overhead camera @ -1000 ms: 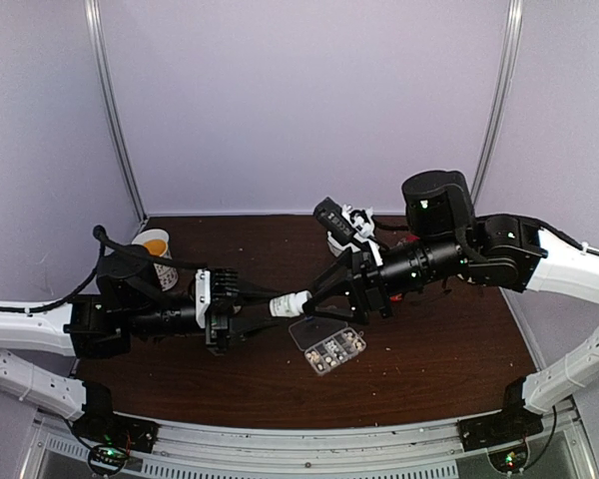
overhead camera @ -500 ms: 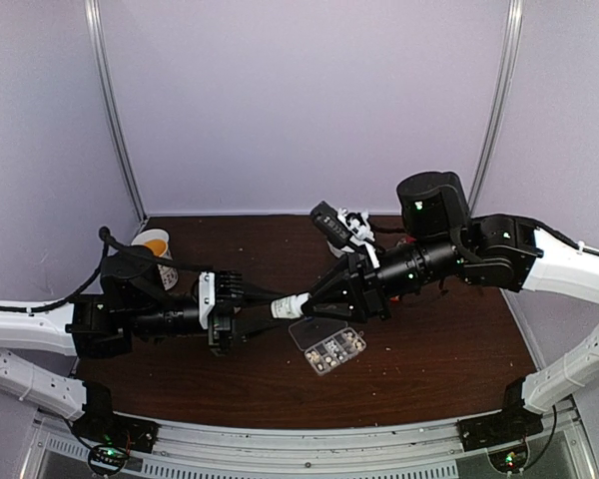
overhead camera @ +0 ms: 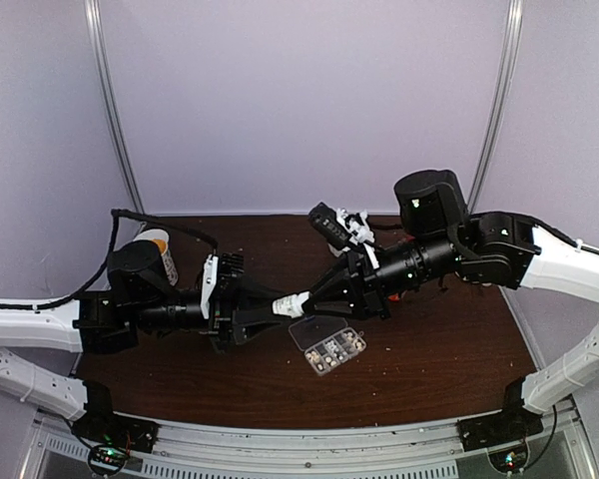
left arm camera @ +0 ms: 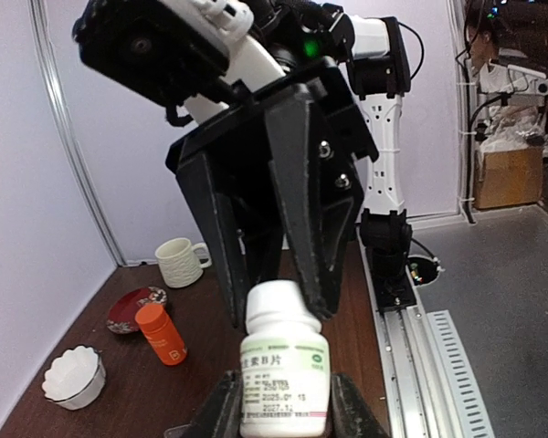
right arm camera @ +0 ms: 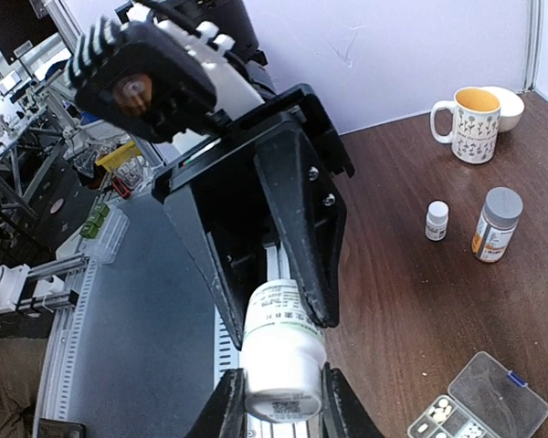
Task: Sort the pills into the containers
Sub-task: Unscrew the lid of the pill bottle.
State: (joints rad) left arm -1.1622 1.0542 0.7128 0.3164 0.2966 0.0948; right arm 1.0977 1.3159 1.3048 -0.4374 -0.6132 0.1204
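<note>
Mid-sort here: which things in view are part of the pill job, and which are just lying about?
Job in hand:
white pill bottle
organizer box
pills in its compartments

Lying about:
orange bottle
scalloped bowl
red dish
white mug
patterned mug
grey-capped bottle
small white bottle

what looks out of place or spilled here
Nothing spilled or damaged shows. The white bottle lies sideways in mid-air, left gripper on its body, right gripper at its cap. Pills sit inside the organizer box.
</note>
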